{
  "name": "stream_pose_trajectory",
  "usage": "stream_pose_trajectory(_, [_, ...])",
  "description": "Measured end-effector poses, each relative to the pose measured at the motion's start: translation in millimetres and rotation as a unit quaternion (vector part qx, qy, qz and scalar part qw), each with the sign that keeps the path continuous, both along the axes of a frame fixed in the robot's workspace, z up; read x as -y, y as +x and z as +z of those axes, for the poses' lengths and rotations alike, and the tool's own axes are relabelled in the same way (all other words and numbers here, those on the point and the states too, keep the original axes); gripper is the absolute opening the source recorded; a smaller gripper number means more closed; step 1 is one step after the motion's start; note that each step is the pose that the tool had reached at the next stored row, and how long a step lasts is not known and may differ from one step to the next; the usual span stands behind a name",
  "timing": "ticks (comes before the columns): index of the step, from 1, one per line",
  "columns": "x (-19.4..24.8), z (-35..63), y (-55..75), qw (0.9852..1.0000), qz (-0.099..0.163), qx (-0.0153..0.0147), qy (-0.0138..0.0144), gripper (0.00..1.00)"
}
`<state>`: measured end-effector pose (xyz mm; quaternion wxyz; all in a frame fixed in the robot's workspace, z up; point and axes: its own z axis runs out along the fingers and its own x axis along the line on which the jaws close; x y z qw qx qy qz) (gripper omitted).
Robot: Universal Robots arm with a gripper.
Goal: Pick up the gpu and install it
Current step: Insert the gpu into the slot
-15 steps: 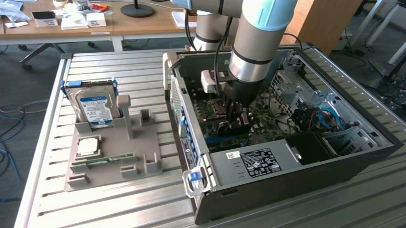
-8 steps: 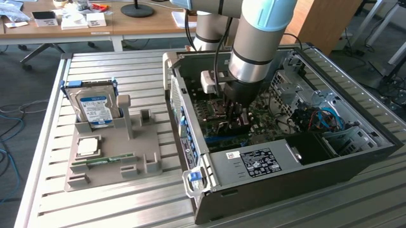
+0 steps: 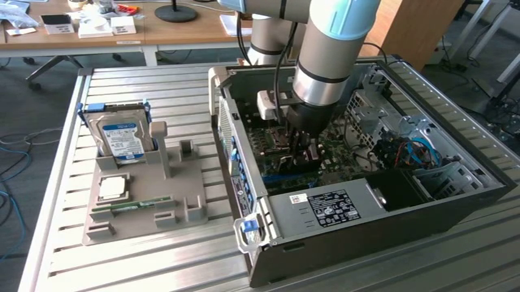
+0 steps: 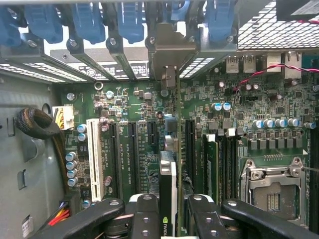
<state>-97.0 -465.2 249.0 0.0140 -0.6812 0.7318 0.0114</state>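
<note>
Gripping gpu point(image 4: 168, 186) edge-on, end effector point(image 4: 169, 221) inside case point(image 3: 390, 226), black slots point(image 4: 132, 154) either side

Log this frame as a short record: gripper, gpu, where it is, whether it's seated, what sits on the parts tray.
gripper: closed on the gpu, inside the open computer case
gpu: upright, seen edge-on over the motherboard expansion slots, metal bracket toward the case's rear openings
seated in slot: cannot tell
parts tray: hard drive standing on edge, memory stick standing on its long edge
</note>
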Motion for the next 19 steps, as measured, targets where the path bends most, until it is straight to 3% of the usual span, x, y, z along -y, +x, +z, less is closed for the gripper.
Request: stream_pose_trajectory(19, [-1.0,-1.9,0.0,1.0000,0.001,0.0000,0.0000,0.27])
